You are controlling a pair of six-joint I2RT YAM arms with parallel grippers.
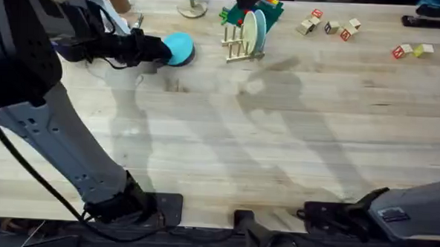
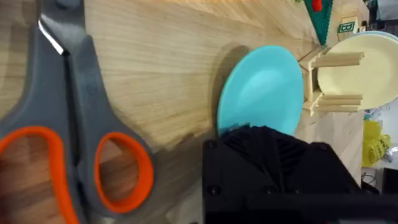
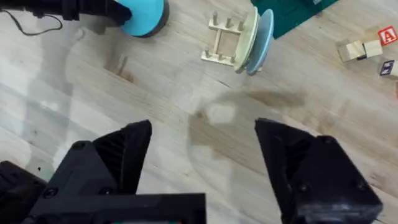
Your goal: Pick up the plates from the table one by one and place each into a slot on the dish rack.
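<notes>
plates stood in two places: a cream plate (image 1: 249,29) and a pale blue plate (image 1: 260,30) sat upright in the wooden dish rack (image 1: 238,48), while a teal plate (image 1: 180,49) lay on the table (image 1: 279,133) well apart from the rack, on the side away from the toy blocks (image 1: 330,26). the left gripper (image 1: 158,50) was at that plate's rim, its grip impossible to tell, with orange-handled scissors (image 2: 68,143) close by. the right gripper (image 3: 202,162) hung wide open and empty, far from its base and near the rack.

The left arm is being held stretched far forward; the right gripper (image 3: 202,155) is being held wide open.
</notes>
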